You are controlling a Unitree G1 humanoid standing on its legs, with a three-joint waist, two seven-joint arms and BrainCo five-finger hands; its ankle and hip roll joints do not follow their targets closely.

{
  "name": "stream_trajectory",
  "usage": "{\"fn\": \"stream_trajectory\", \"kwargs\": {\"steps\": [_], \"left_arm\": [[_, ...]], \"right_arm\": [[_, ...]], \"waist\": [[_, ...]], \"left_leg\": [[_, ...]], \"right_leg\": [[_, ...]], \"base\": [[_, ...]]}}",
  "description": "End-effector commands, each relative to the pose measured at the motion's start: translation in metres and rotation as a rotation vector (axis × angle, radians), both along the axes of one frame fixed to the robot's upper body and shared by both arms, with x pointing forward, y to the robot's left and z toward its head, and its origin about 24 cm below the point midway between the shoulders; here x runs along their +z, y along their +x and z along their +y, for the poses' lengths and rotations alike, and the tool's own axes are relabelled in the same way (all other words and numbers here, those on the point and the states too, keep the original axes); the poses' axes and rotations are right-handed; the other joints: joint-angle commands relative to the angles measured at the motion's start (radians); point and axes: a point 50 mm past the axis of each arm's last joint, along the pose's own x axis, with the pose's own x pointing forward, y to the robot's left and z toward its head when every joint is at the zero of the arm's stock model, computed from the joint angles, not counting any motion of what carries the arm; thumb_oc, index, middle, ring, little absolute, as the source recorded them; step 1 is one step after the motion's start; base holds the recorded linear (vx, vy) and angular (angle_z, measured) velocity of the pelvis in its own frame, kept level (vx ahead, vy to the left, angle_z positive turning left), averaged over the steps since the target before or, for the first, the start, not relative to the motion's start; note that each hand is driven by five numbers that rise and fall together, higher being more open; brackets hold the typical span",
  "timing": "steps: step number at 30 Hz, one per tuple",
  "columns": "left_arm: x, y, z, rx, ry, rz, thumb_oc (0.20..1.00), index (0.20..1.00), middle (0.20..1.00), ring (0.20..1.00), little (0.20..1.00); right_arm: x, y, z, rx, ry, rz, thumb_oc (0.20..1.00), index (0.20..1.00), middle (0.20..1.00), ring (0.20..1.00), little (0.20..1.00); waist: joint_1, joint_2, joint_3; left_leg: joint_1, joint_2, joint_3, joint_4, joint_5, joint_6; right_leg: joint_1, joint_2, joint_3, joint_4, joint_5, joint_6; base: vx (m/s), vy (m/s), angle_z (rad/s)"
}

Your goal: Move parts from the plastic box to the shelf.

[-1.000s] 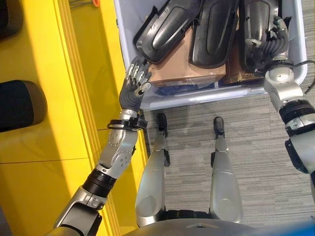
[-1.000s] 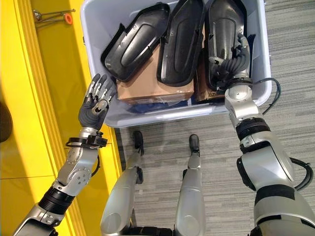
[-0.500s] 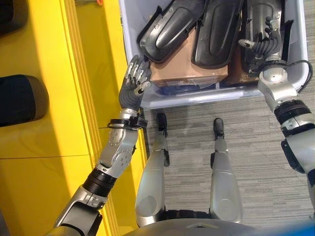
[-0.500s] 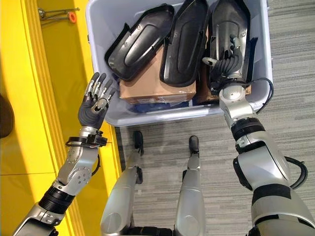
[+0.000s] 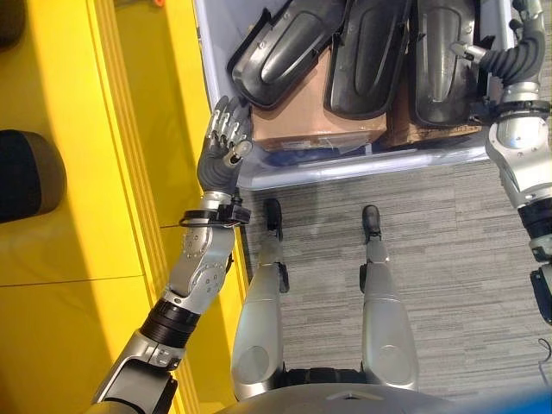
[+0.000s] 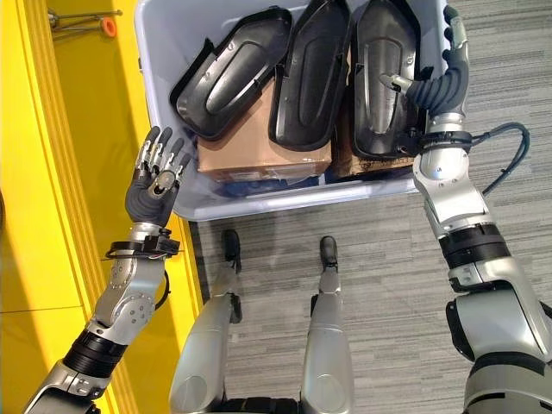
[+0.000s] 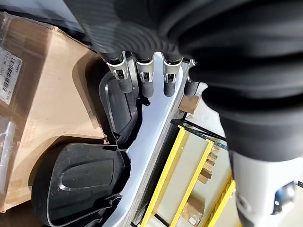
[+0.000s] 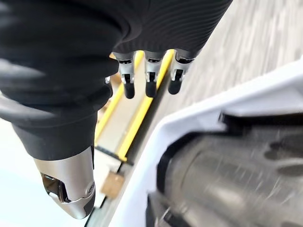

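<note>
A pale plastic box (image 5: 362,164) holds three black moulded parts on brown cardboard: a left part (image 5: 280,52), a middle part (image 5: 366,56) and a right part (image 5: 442,60). My left hand (image 5: 222,155) is open at the box's near left corner, fingers straight and holding nothing. In the left wrist view its fingers (image 7: 144,80) reach toward the left part (image 7: 80,184) along the box wall (image 7: 156,142). My right hand (image 6: 435,86) is open over the box's right rim, beside the right part (image 6: 379,78) and apart from it. Its fingers (image 8: 149,78) hang free above the rim (image 8: 189,123).
The yellow shelf (image 5: 69,216) runs down the left, close against the box. A dark rounded object (image 5: 26,177) lies on it. Grey carpet (image 5: 466,259) lies in front of the box. Brown cardboard (image 7: 42,94) sits under the parts.
My right hand has come off the right part and moved out to the box's right rim. The view has shifted a little. My left hand stays at the box's corner.
</note>
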Motion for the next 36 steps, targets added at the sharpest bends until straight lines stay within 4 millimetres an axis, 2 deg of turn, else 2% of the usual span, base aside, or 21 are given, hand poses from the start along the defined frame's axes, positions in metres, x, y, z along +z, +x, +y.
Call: {"fn": "stream_trajectory", "kwargs": {"steps": [1, 8, 25, 27, 36], "left_arm": [[0.026, -0.014, 0.007, 0.017, -0.016, -0.156, 1.000, 1.000, 1.000, 1.000, 1.000], [0.025, -0.015, 0.002, -0.016, -0.014, -0.155, 1.000, 1.000, 1.000, 1.000, 1.000], [0.026, -0.013, -0.007, -0.061, -0.004, -0.160, 1.000, 1.000, 1.000, 1.000, 1.000], [0.026, -0.013, -0.008, -0.062, -0.005, -0.157, 1.000, 1.000, 1.000, 1.000, 1.000], [0.028, -0.014, -0.008, -0.058, -0.004, -0.169, 1.000, 1.000, 1.000, 1.000, 1.000]], "right_arm": [[0.027, -0.008, 0.000, -0.024, -0.048, -0.127, 1.000, 1.000, 1.000, 1.000, 1.000], [0.014, 0.006, -0.004, -0.040, 0.014, -0.048, 1.000, 1.000, 1.000, 1.000, 1.000], [0.005, 0.027, -0.002, -0.009, 0.126, 0.054, 1.000, 1.000, 1.000, 1.000, 1.000], [-0.001, 0.029, -0.005, -0.028, 0.151, 0.080, 1.000, 1.000, 1.000, 1.000, 1.000], [-0.005, 0.027, -0.021, -0.092, 0.183, 0.087, 1.000, 1.000, 1.000, 1.000, 1.000]], "waist": [[0.023, -0.041, -0.017], [0.028, -0.028, -0.017], [0.042, -0.007, -0.016], [0.044, 0.001, -0.016], [0.041, 0.007, -0.016]], "left_leg": [[0.063, 0.045, 0.006, 0.084, -0.177, -0.021], [0.059, 0.047, 0.010, 0.078, -0.172, -0.023], [0.040, 0.053, 0.018, 0.060, -0.162, -0.029], [0.043, 0.051, 0.019, 0.061, -0.169, -0.029], [0.028, 0.048, 0.019, 0.060, -0.168, -0.029]], "right_leg": [[0.006, 0.024, -0.001, 0.018, -0.029, -0.060], [-0.013, 0.030, 0.000, 0.025, -0.029, -0.061], [-0.056, 0.043, 0.002, 0.039, -0.032, -0.064], [-0.058, 0.042, -0.001, 0.047, -0.042, -0.064], [-0.081, 0.044, -0.002, 0.053, -0.039, -0.064]], "base": [[0.00, 0.003, -0.04], [0.00, 0.000, 0.00], [0.00, -0.003, -0.02], [0.02, 0.001, -0.01], [0.00, -0.001, -0.01]]}}
